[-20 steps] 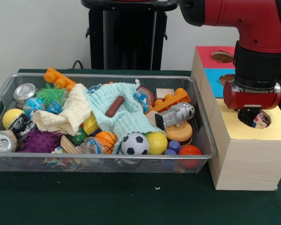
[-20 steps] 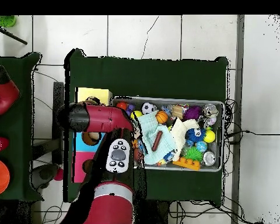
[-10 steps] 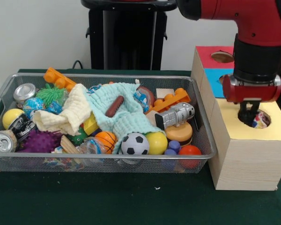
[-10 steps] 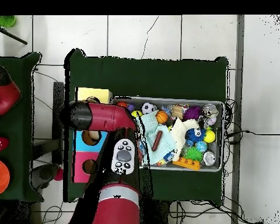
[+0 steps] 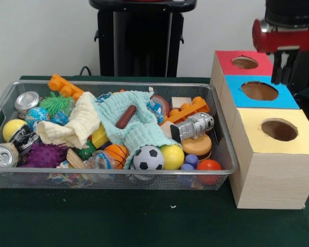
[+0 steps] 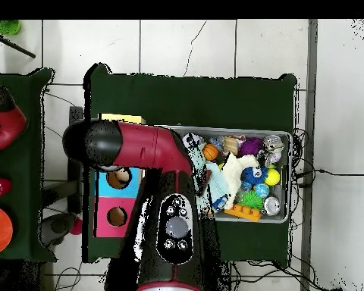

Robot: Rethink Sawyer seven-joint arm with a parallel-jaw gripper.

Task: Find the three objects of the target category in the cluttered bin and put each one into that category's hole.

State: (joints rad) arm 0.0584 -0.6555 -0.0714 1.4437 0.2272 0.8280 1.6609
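The gripper [image 5: 279, 72] hangs high at the right, above the back edge of the blue-topped box [image 5: 278, 100] and well clear of the cluttered bin [image 5: 118, 83]. Whether it is open or closed cannot be told from either view; nothing is seen hanging from it. In the overhead view the red arm [image 6: 147, 148] lies across the boxes and the near end of the bin, hiding the gripper. The target hole [image 5: 279, 129], in the yellow-topped box, is unobstructed, and no fabric shows in its mouth. Judged step: the arm is between a delivery and a fresh search, with the return to the bin in hand. No patterned fabric piece can be identified with certainty. A small blue, white and red patterned item [image 5: 156, 108] at the far edge of the mint-green cloth [image 5: 139, 128] may be one, as may a patterned scrap [image 5: 102, 96] at that cloth's far left corner; both are too small to confirm. The mint-green cloth and the pale-yellow cloth [image 5: 74, 123] cover the middle of the bin, with a brown sausage toy [image 5: 126, 116] lying on the former. The next move calls for travel left over the bin, descent on the patterned item beside the orange block [image 5: 188, 110], and a grip that takes that item alone. The risk is that the mint-green cloth is caught with it.
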